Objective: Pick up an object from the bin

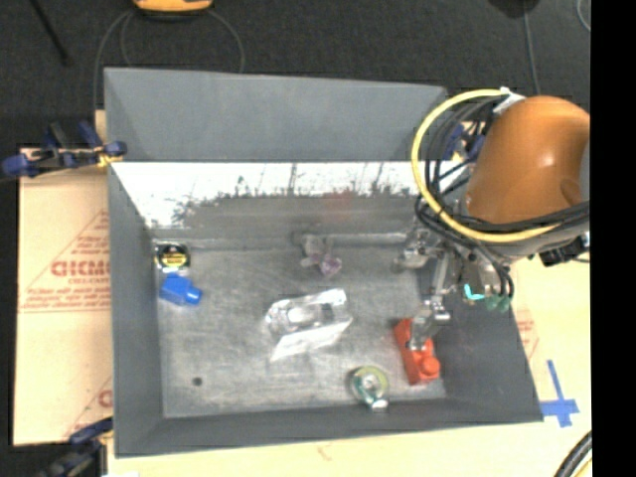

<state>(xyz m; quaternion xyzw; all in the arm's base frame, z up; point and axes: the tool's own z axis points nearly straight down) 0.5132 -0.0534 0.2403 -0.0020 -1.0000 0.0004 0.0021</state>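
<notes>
Arm came in from the right, orange wrist cover (527,162) riding high, pincer (434,316) pointing straight down into the bin (268,117). It hung just above the red plastic piece (417,358) at the floor's front right. Wide or narrow, couldn't tell.

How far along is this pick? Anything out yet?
Done: the arm is down in the bin, its gripper over the upper end of the red plastic piece on the right. In hand: nothing lifted; that piece lies on the floor. Left: grip it and raise it clear.
</notes>
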